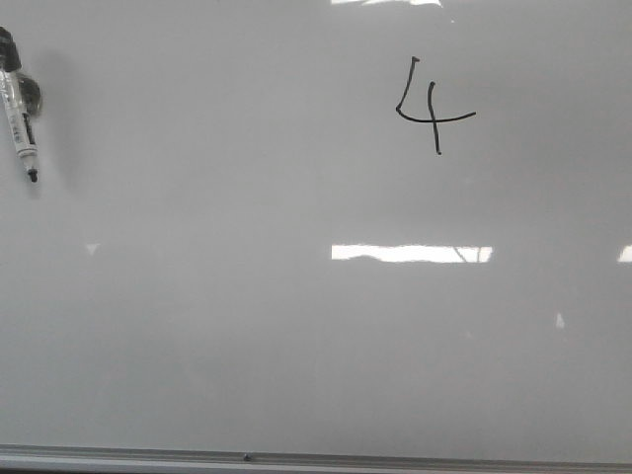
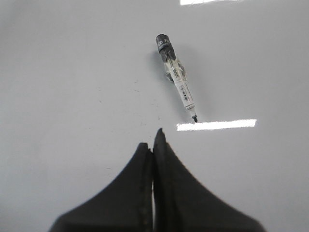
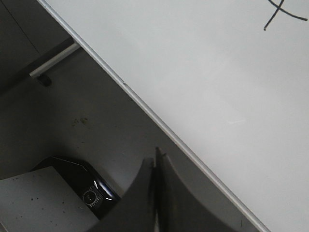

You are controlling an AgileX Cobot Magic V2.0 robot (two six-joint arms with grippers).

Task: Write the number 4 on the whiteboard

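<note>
Lying at the far left of the board (image 1: 247,326) in the front view, a marker (image 1: 18,109) rests loose on the glossy surface, its dark cap end at the upper left edge of the frame and its black tip pointing down and slightly right. A faint shadow sits just beside its barrel. The left wrist view shows the same marker (image 2: 177,77) flat on the board, tilted, with its cap end away from the left gripper (image 2: 153,140) and its tip towards it, close to a bright strip of glare. That gripper is near the marker but apart from it; its two black fingers (image 2: 137,179) are pressed together and hold nothing.

Further right, past a wide bare stretch of board, the 4 (image 1: 431,107) is drawn in thin black line in the upper right part of the surface. Its top is open, its crossbar runs long to the right, and a short stem drops below the bar. A white rectangle of glare lies below it, well apart.

On the right side, the right gripper (image 3: 155,159) hangs over the board's silver frame (image 3: 159,121), with dark floor to one side and the board (image 3: 217,82) to the other. Its fingers (image 3: 171,193) meet with nothing between them. Only the end of the 4 (image 3: 280,12) shows at a corner of that view, well apart from the gripper.
</note>
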